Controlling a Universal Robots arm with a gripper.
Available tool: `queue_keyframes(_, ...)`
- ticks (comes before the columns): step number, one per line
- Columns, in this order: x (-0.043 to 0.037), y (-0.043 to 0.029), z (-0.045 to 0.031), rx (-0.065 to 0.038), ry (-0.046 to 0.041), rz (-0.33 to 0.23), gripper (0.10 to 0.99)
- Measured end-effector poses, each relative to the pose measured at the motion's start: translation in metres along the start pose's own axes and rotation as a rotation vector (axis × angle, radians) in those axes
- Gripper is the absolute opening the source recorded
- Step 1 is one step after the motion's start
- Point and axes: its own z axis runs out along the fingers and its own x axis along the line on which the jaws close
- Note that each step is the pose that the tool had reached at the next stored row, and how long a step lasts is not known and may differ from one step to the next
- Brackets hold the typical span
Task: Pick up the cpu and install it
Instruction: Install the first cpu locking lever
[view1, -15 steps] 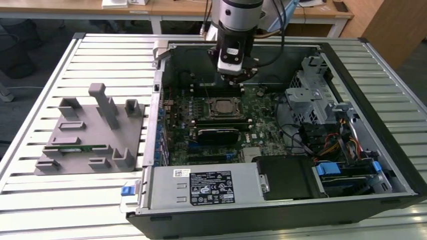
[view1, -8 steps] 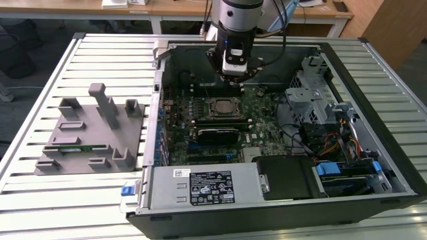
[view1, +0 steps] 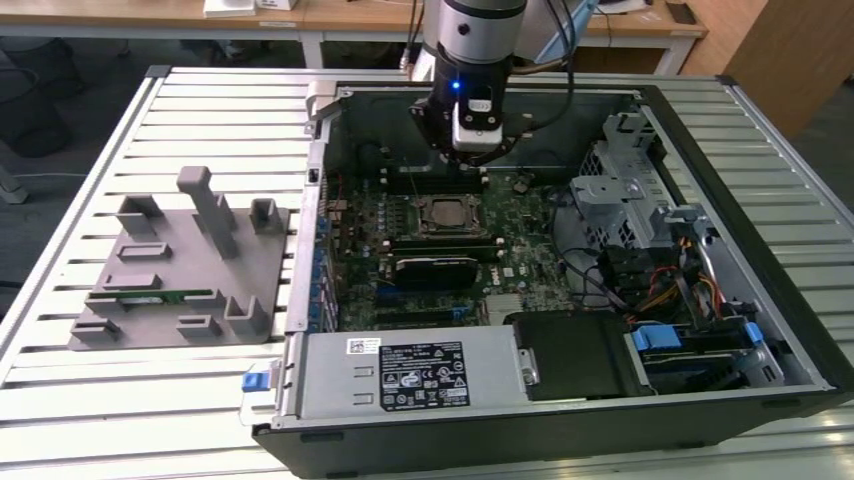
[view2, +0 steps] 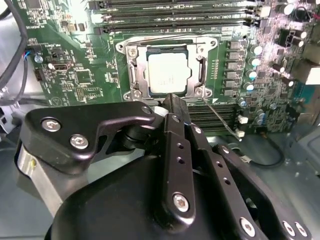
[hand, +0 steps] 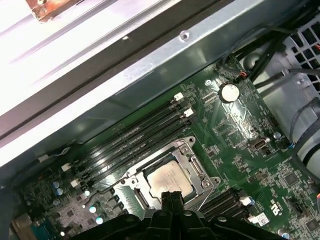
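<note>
Holding the fingers (view2: 175, 112) clenched on nothing, you have their tips in the air above the socket (view2: 132, 75), and the cpu (view2: 167, 74) lies flat inside it, below them.

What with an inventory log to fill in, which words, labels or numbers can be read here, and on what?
No text can be quoted; all print is too small or blurred.
Large label on the power supply: too small.
Small white sticker on the same unit: too small.
cpu lid: faint marks, blurred.
Motherboard lettering: too small.
</note>
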Motion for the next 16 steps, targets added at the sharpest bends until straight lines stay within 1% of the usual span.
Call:
queue_keyframes(1,0.0002,-0.0001,0.0002,0.0,0.0003,-0.012,0.106)
queue_keyframes(16,0.0001,-0.0002,0.0031,0.008,0.0058,-0.284,0.106)
